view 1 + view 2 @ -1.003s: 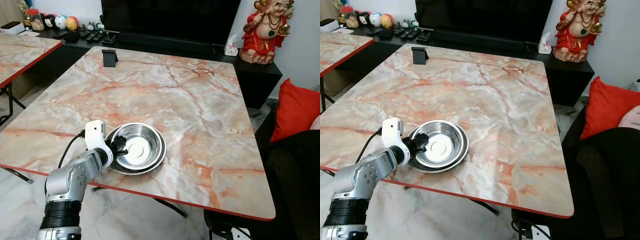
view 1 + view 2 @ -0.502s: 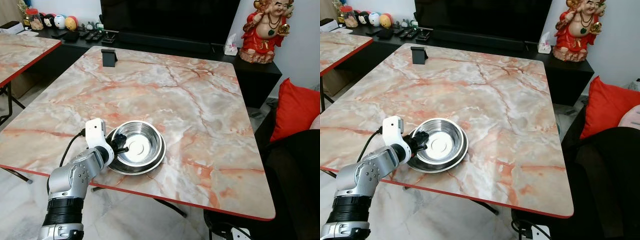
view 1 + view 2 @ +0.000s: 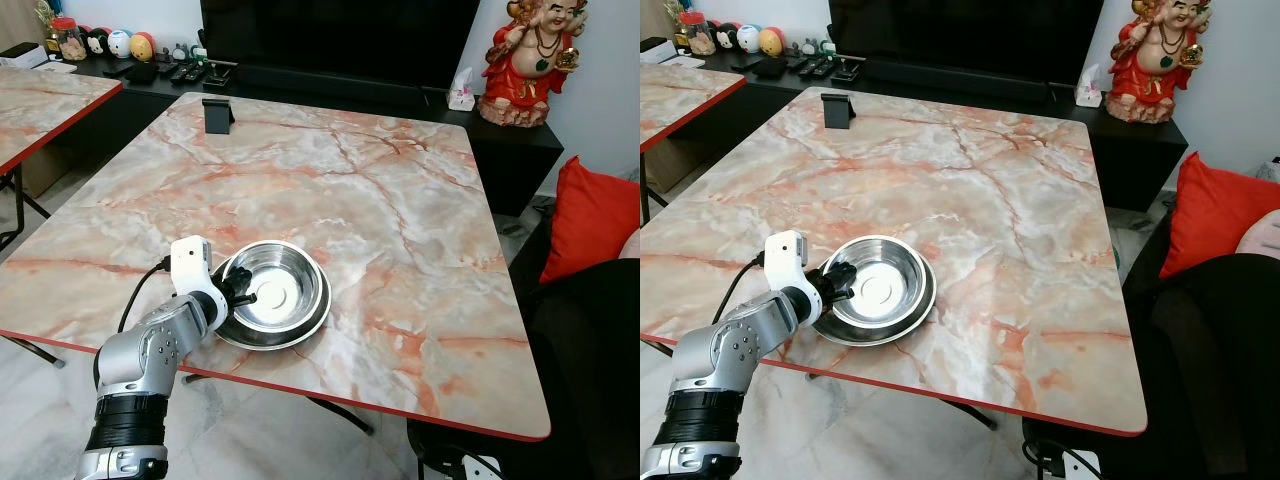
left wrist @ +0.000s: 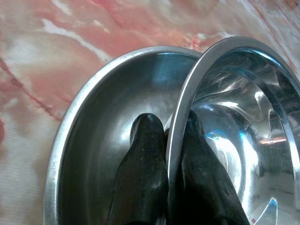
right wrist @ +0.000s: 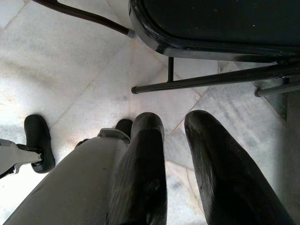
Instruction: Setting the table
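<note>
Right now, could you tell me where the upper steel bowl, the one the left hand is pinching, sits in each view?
Left eye view: upper steel bowl near the table's near left edge, nested in a lower bowl.
Right eye view: same spot, by the left hand.
Left wrist view: its rim is clamped between the fingers.
Right wrist view: not in it; floor and black furniture legs.
Shared landmark: the marble table.

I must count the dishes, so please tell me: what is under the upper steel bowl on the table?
A second steel bowl lies under the upper bowl. The left gripper pinches the upper bowl's rim. The lower bowl's middle is covered.
</note>
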{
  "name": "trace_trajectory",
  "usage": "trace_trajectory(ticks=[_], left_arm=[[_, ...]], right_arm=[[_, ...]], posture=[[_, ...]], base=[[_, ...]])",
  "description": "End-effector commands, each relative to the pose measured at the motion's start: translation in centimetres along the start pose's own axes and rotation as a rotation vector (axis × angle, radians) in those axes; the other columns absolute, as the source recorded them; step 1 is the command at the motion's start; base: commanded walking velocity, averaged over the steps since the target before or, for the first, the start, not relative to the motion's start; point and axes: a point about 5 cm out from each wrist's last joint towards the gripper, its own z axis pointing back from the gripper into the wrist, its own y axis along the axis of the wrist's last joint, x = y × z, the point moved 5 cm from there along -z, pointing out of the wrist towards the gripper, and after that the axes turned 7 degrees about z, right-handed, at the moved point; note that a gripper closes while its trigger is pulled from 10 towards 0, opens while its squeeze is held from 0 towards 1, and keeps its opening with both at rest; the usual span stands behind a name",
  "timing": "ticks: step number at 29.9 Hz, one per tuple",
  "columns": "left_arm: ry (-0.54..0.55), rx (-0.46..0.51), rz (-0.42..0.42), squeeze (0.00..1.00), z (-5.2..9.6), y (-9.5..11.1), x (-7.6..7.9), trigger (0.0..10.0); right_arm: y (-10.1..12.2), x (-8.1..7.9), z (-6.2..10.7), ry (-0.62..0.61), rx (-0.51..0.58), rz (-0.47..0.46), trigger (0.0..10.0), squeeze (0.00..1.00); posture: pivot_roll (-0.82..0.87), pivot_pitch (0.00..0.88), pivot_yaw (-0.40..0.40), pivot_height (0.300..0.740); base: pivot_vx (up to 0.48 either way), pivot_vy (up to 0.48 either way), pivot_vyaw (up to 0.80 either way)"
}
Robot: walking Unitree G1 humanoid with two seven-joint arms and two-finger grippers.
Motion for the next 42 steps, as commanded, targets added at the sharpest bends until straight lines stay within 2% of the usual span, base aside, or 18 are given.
trace_trajectory(ticks=[1,5,6,8,9,11,12,22,24,25,27,28,31,32,33,37,42], left_arm=[[0.013,0.005,-0.012,0.33,-0.2,0.3,0.1,10.0],[0.014,0.005,-0.012,0.34,-0.2,0.2,0.1,10.0],[0.013,0.004,-0.012,0.45,-0.2,0.2,0.1,10.0],[0.012,0.002,-0.013,0.45,-0.3,0.2,0.1,10.0],[0.012,0.001,-0.014,0.57,-0.3,0.2,0.1,10.0],[0.012,0.002,-0.014,0.58,-0.3,0.2,0.1,10.0],[0.013,0.002,-0.015,0.62,-0.3,0.2,0.1,10.0],[0.018,-0.003,-0.022,0.59,-0.3,0.1,0.1,10.0],[0.02,-0.002,-0.025,0.51,-0.3,0.1,0.1,10.0],[0.024,0.002,-0.033,0.31,-0.3,0.3,0.0,10.0],[0.029,0.006,-0.039,0.31,-0.3,0.4,0.0,10.0],[0.031,0.008,-0.043,0.0,-0.2,0.5,0.0,10.0],[0.039,0.017,-0.081,0.0,-0.1,1.0,-0.1,10.0],[0.044,0.025,-0.122,0.0,0.0,1.5,0.0,10.0],[0.044,0.025,-0.122,0.0,0.0,1.5,0.0,10.0],[0.049,0.053,-0.218,0.0,0.0,2.3,0.4,10.0],[0.036,0.089,-0.269,0.0,0.2,3.2,1.1,10.0]], right_arm=[[0.0,0.3,0.0,-0.008,-0.001,-0.001,10.0,0.0],[0.0,0.3,0.0,-0.008,-0.002,0.0,10.0,0.0],[0.0,0.3,0.0,-0.008,-0.002,0.0,10.0,0.0],[0.0,0.3,0.0,-0.008,-0.002,0.0,10.0,0.0],[0.0,0.3,0.0,-0.008,-0.002,0.0,10.0,0.0],[0.0,0.3,0.0,-0.008,-0.001,0.001,10.0,0.0],[0.0,0.3,0.0,-0.008,-0.001,0.001,10.0,0.0],[0.0,0.3,0.0,-0.008,-0.001,0.001,10.0,0.0],[0.0,0.3,0.0,-0.008,-0.002,0.0,10.0,0.0],[0.0,0.3,0.0,-0.007,-0.002,0.0,10.0,0.0],[0.0,0.3,0.0,-0.007,-0.002,0.001,10.0,0.0],[0.0,0.3,0.0,-0.007,-0.002,0.002,10.0,0.0],[0.0,0.3,0.0,-0.007,-0.002,0.002,10.0,0.0],[0.0,0.3,0.0,-0.006,-0.002,0.003,10.0,0.0],[0.0,0.3,0.0,-0.006,-0.002,0.003,10.0,0.0],[0.0,0.3,0.0,-0.005,-0.001,0.004,10.0,0.0],[0.0,0.3,0.0,-0.005,-0.001,0.002,10.0,0.0]], posture=[[0.14,0.0,-0.082,0.727],[0.14,0.0,-0.082,0.727],[0.14,0.0,-0.083,0.727],[0.14,0.0,-0.083,0.727],[0.14,0.0,-0.083,0.727],[0.14,0.0,-0.083,0.727],[0.14,0.0,-0.083,0.727],[0.14,0.0,-0.081,0.727],[0.14,0.0,-0.082,0.727],[0.14,0.0,-0.082,0.727],[0.14,0.0,-0.082,0.727],[0.14,0.0,-0.082,0.727],[0.14,0.0,-0.083,0.727],[0.15,0.0,-0.083,0.727],[0.15,0.0,-0.083,0.727],[0.14,0.0,-0.084,0.727],[0.14,0.0,-0.083,0.727]], base=[[0.0,0.0,0.0],[0.0,0.0,0.0],[0.0,0.0,0.0],[0.0,0.0,0.0],[0.0,0.0,0.0],[0.0,0.0,0.0],[0.0,0.0,0.0],[0.0,0.0,0.0],[0.0,0.0,0.0],[0.0,0.0,0.0],[0.0,0.0,0.0],[0.0,0.0,0.0],[0.0,0.0,0.0],[0.0,0.0,0.0],[0.0,0.0,0.0],[0.0,0.0,0.0],[0.0,0.0,0.0]])
